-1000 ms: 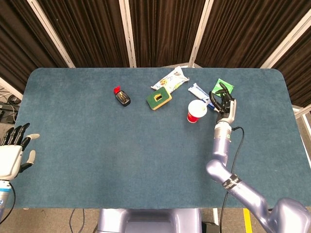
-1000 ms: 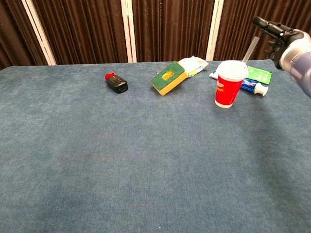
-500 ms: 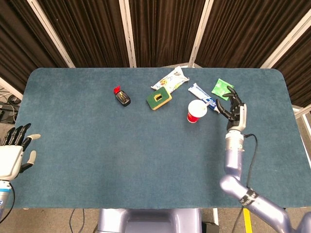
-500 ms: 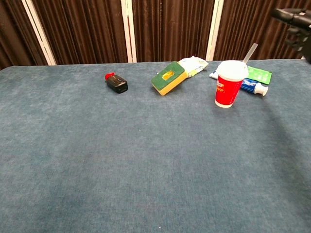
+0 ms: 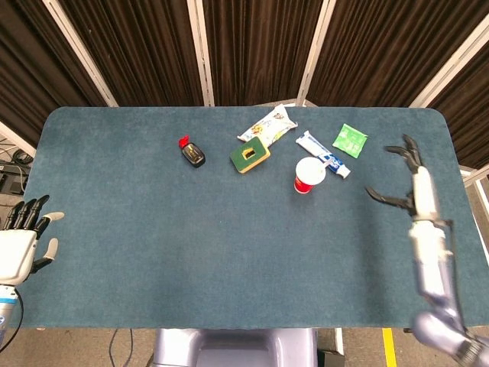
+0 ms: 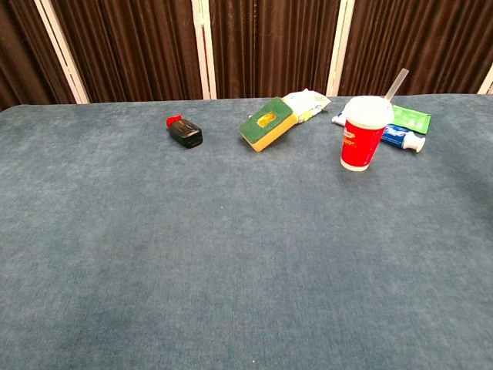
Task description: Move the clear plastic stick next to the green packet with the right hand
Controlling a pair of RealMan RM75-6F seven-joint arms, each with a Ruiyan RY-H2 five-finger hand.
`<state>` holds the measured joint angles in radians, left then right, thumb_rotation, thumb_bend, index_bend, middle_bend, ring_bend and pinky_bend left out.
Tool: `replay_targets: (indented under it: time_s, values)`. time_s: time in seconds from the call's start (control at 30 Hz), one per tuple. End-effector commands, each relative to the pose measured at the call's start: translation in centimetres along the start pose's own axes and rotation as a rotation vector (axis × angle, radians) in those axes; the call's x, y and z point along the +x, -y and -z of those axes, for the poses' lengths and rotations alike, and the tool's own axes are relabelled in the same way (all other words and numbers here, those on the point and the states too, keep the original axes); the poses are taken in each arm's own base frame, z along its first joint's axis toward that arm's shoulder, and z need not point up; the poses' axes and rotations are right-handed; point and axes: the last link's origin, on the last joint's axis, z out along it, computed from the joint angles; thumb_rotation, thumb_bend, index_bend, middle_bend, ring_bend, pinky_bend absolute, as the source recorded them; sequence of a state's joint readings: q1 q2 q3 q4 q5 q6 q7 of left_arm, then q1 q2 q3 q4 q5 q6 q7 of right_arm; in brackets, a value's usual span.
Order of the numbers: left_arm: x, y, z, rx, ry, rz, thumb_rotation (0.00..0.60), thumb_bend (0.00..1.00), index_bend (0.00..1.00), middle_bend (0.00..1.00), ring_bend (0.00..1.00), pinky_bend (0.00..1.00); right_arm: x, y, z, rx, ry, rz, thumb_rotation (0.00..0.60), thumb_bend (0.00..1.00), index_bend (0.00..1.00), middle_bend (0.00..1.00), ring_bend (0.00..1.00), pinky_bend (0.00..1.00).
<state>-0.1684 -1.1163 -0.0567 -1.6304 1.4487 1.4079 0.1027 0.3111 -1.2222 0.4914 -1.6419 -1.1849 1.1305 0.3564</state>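
Note:
The clear plastic stick (image 6: 397, 83) rises aslant from behind the white lid of the red cup (image 6: 361, 142), leaning up and to the right. I cannot make it out in the head view, where the cup (image 5: 309, 175) stands mid-table. The green packet (image 5: 350, 138) lies flat behind and to the right of the cup, and shows as the green packet (image 6: 410, 119) in the chest view. My right hand (image 5: 405, 180) hovers near the table's right edge with fingers spread, holding nothing, well clear of cup and packet. My left hand (image 5: 19, 241) hangs off the table's left side, fingers apart.
A blue-and-white toothpaste tube (image 5: 323, 153) lies between cup and packet. A green-and-yellow sponge (image 5: 250, 155), a white snack packet (image 5: 267, 125) and a small black bottle with a red cap (image 5: 191, 152) sit further left along the back.
My right hand has drawn away from the cup and packet, moving right and toward me, and has left the chest view. The stick stays at the cup. The left hand is still.

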Motion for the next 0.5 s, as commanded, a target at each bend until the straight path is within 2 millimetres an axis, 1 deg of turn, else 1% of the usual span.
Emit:
replay_targets:
  time_s: [0.03, 0.07, 0.2, 0.33, 0.43, 0.5]
  values:
    - [0.0, 0.0, 0.0, -0.001, -0.001, 0.000, 0.600, 0.55, 0.27, 0.00, 0.00, 0.00, 2.6, -2.0, 4.6, -0.002, 0.000, 0.266, 0.600, 0.11, 0.14, 0.00, 0.00, 0.00]
    - [0.0, 0.0, 0.1, -0.002, -0.001, 0.000, 0.600, 0.55, 0.27, 0.00, 0.00, 0.00, 3.0, -2.7, 5.9, -0.011, -0.009, 0.320, 0.600, 0.11, 0.13, 0.00, 0.00, 0.00]
    - [0.0, 0.0, 0.1, -0.005, -0.001, 0.000, 0.600, 0.55, 0.27, 0.00, 0.00, 0.00, 3.7, -4.5, 9.7, -0.015, -0.020, 0.458, 0.600, 0.11, 0.10, 0.00, 0.00, 0.00]
    - [0.0, 0.0, 0.1, -0.007, 0.002, 0.001, 0.600, 0.55, 0.27, 0.00, 0.00, 0.00, 3.6, -5.7, 13.0, -0.023, 0.008, 0.551, 0.600, 0.11, 0.05, 0.00, 0.00, 0.00]
    - [0.0, 0.0, 0.0, -0.007, 0.004, 0.001, 0.600, 0.55, 0.27, 0.00, 0.00, 0.00, 3.3, -6.4, 14.6, -0.035, 0.049, 0.620, 0.600, 0.11, 0.02, 0.00, 0.00, 0.00]
    - [0.0, 0.0, 0.1, -0.007, 0.006, 0.001, 0.600, 0.55, 0.27, 0.00, 0.00, 0.00, 3.1, -6.6, 15.0, -0.055, 0.058, 0.619, 0.600, 0.11, 0.00, 0.00, 0.00, 0.00]
